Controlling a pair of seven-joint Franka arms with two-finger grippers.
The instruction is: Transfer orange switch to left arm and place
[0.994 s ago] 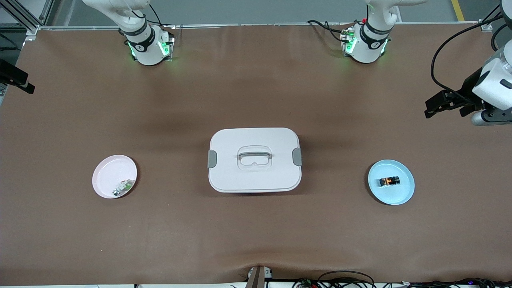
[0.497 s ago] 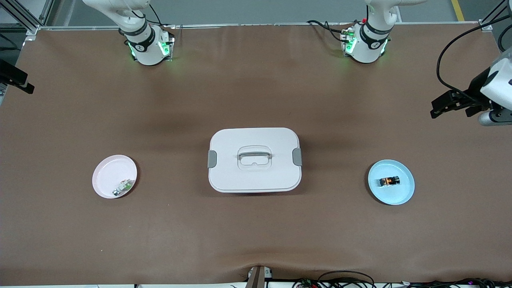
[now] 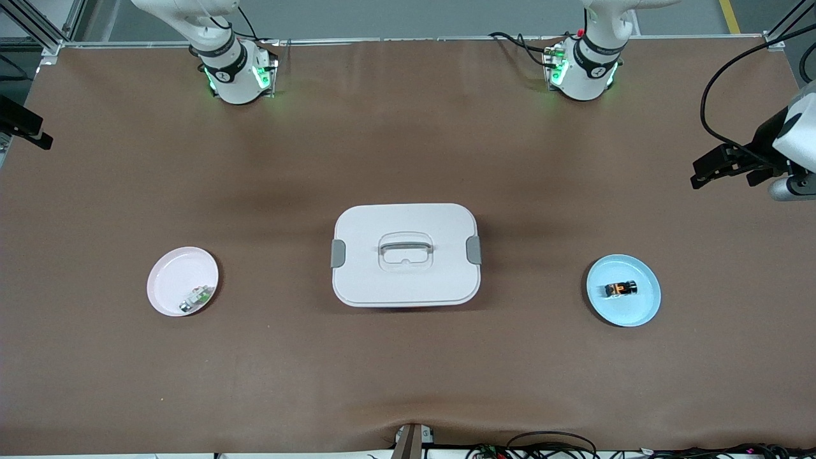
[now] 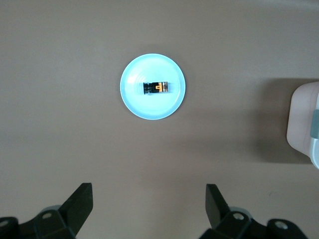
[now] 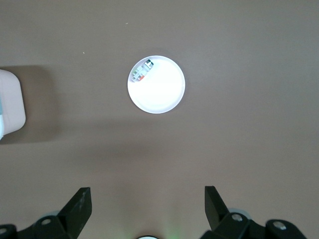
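Observation:
The orange switch (image 3: 621,289) (image 4: 156,88) lies on its side on a round blue plate (image 3: 637,309) (image 4: 134,102) toward the left arm's end of the table. The white box (image 3: 405,274) with its grey handle stands at the table's middle. My left gripper (image 4: 149,199) (image 3: 707,171) hangs open and empty high over bare table, well apart from the plate. My right gripper (image 5: 147,201) is open and empty too, high over bare table near its own base.
A pink plate (image 3: 172,274) (image 5: 162,94) toward the right arm's end holds a small green-and-white part (image 3: 196,298) (image 5: 141,70). The box's corner (image 4: 303,124) (image 5: 10,107) shows in both wrist views. Cables lie along the table edge nearest the front camera.
My left gripper has drifted outward toward the left arm's end of the table, still open. The right arm, the switch, the plates and the box have not moved.

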